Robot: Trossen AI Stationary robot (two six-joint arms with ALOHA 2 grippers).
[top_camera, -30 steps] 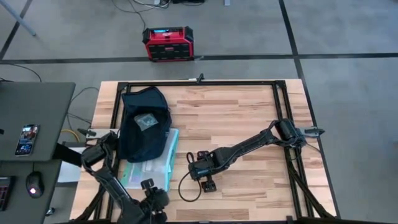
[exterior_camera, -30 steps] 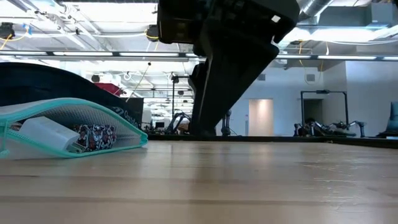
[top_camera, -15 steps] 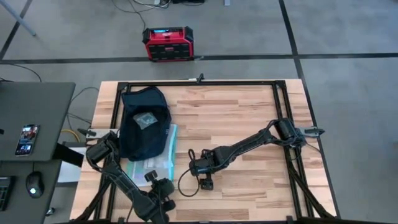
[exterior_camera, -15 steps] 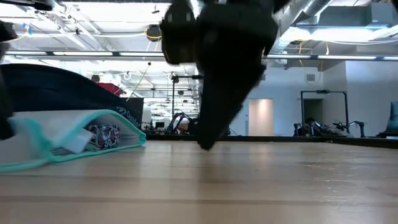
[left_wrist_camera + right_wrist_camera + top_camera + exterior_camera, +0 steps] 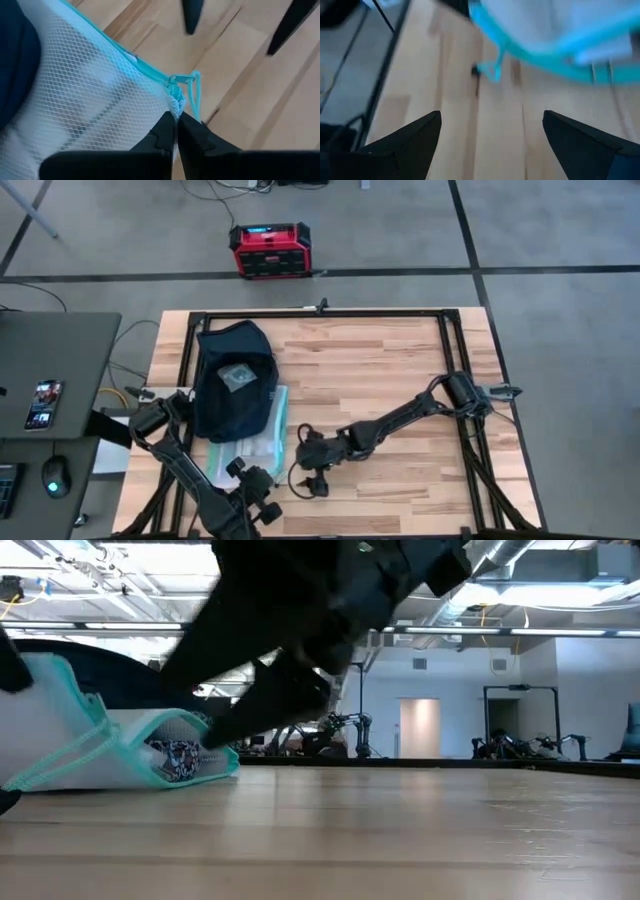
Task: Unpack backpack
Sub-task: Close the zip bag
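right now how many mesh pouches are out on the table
1: a white mesh pouch with teal trim lies on the table beside the backpack, the left claw shut on its corner. More may be hidden inside the backpack.

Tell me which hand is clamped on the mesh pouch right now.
The left hand: its fingers are shut on the mesh pouch at the teal edge. The right hand is open over bare table, gripping nothing.

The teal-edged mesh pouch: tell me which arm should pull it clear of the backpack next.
Left. The left tool is shut on the white mesh pouch with teal edging, which lies partly under the dark navy fabric backpack. The right tool is open beside the pouch, holding nothing.
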